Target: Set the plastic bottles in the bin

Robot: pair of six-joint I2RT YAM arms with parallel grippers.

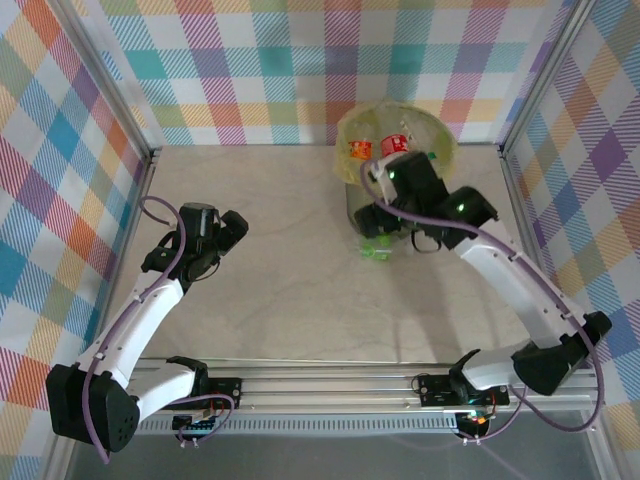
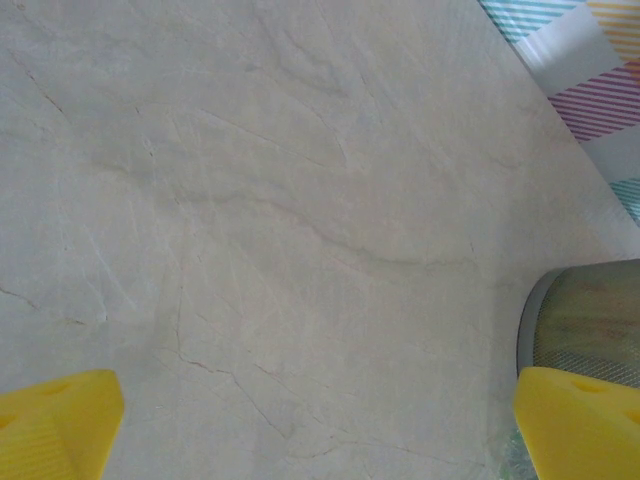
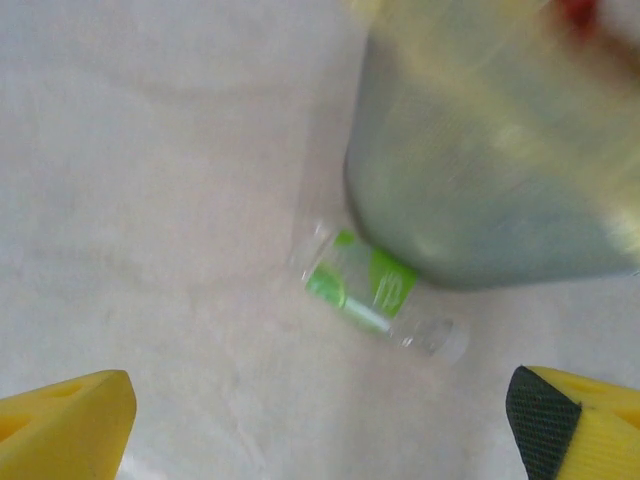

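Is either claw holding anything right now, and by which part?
Nothing is held. The left claw and right claw stand open; the small clear green-labelled plastic bottle lies loose on the table.

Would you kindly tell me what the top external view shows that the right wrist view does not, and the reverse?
Top external adds the left gripper over the table, plus an orange-labelled bottle and a red-labelled bottle inside the bin. Right wrist adds the right gripper up close, its yellow fingers spread wide with nothing between them. Both show the green-labelled bottle lying on the table beside the bin's base.
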